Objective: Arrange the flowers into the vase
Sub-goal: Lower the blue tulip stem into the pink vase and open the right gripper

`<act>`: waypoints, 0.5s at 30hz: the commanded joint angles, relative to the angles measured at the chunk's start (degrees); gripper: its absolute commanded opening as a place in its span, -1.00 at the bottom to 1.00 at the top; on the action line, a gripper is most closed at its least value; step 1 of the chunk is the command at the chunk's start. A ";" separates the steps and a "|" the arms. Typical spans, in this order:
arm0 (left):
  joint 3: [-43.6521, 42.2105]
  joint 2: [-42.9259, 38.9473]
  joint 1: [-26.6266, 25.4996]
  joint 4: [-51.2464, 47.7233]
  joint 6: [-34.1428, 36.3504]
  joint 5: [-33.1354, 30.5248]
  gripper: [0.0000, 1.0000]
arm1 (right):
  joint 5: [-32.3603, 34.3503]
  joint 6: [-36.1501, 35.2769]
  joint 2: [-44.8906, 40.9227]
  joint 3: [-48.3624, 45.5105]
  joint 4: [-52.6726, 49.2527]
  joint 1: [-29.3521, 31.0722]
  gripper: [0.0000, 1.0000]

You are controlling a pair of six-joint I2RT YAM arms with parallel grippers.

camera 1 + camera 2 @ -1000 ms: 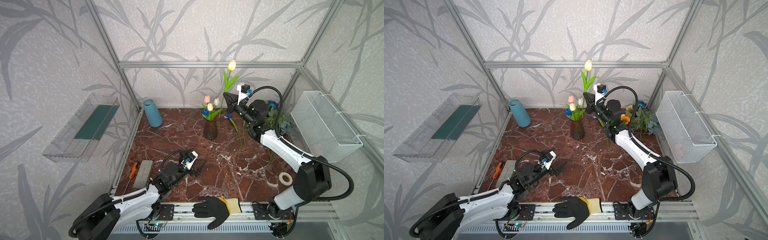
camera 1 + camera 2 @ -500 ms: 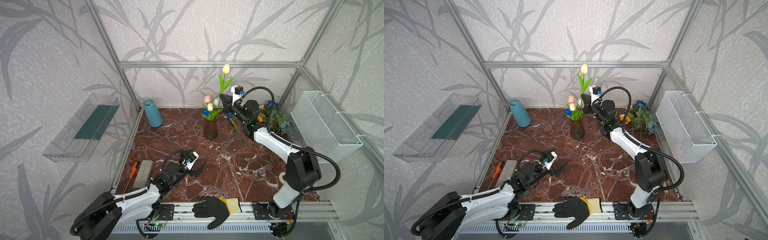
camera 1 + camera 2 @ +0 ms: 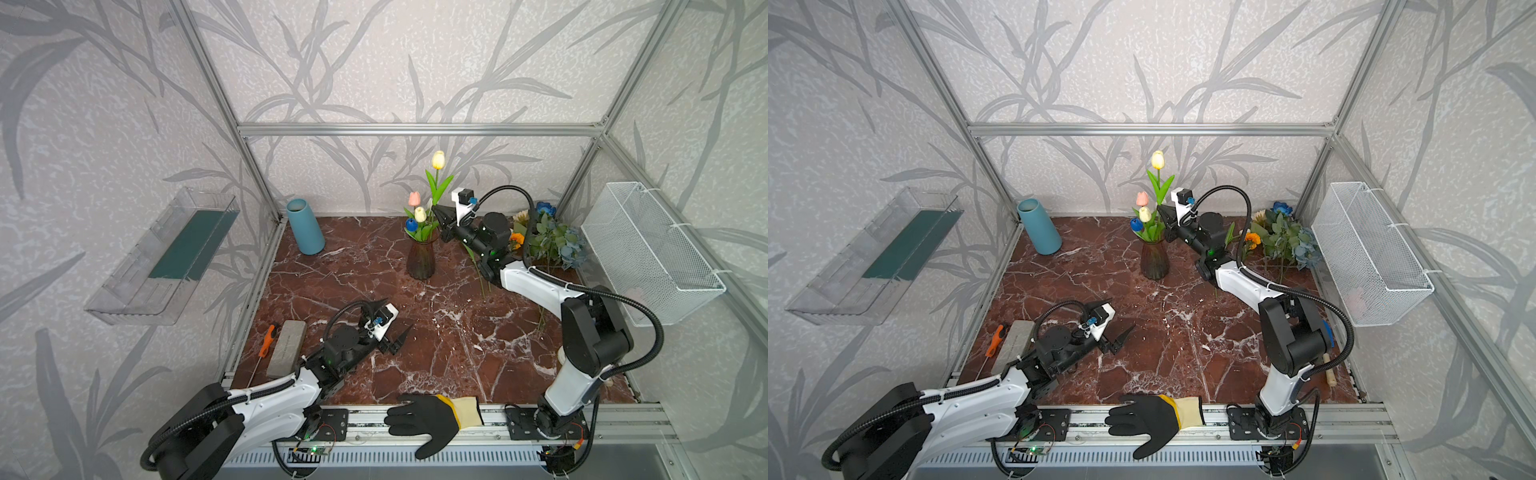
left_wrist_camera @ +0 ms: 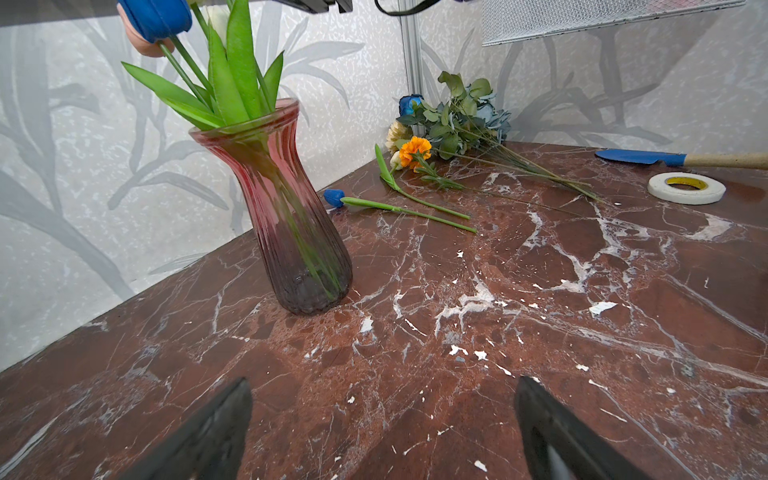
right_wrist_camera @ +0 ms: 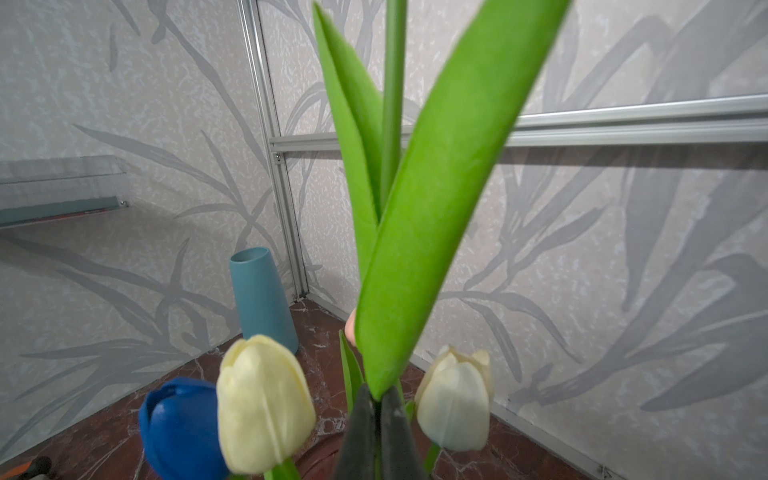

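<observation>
Left wrist view first: your left gripper (image 4: 383, 380) has its jaws spread wide with nothing between them, low over the bench (image 4: 540, 291). Ahead of it the vase (image 4: 286, 232) stands upright (pinkish glass, darker toward the base) with green stems inside and a blue tulip (image 4: 156, 16) head above the rim. Past the vase a second blue tulip (image 4: 333, 197) lies flat on the bench. Beyond that, the orange marigold (image 4: 415, 148) and the dusty-blue bunch (image 4: 469, 112) are piled near the corner. A tape roll (image 4: 685, 188) sits apart from them.

Right wrist view: your right gripper (image 5: 377, 409) is pinched tight on the yellow tulip (image 5: 432, 216), low on its stem. Its leaves fill the frame, and a cream tulip (image 5: 266, 403) and a white tulip (image 5: 455, 403) sit just beside the jaws.

In both top views the vase is at 12 o'clock from the bench's middle. The right gripper is just at the vase's 1 o'clock, holding the yellow tulip upright, its head above the pink tulip (image 3: 414, 198). The stem's end is inside the vase. The loose flowers are in the 2 o'clock corner, the teal cylinder (image 3: 305, 226) is in the 10 o'clock corner, and the left gripper is at 7 o'clock, well apart from the vase.
</observation>
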 commanded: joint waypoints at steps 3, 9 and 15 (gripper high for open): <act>1.10 0.37 -0.14 -0.12 1.06 0.20 0.96 | 0.08 -1.91 0.35 -2.01 3.35 -0.09 -1.00; 1.31 0.69 -0.12 -0.38 1.23 0.01 0.96 | 2.81 -4.10 -1.09 -1.27 -5.35 0.11 -0.71; 1.39 0.63 -0.18 -0.47 1.15 0.14 0.96 | 7.66 -8.73 -2.02 2.96 -18.15 1.51 -0.58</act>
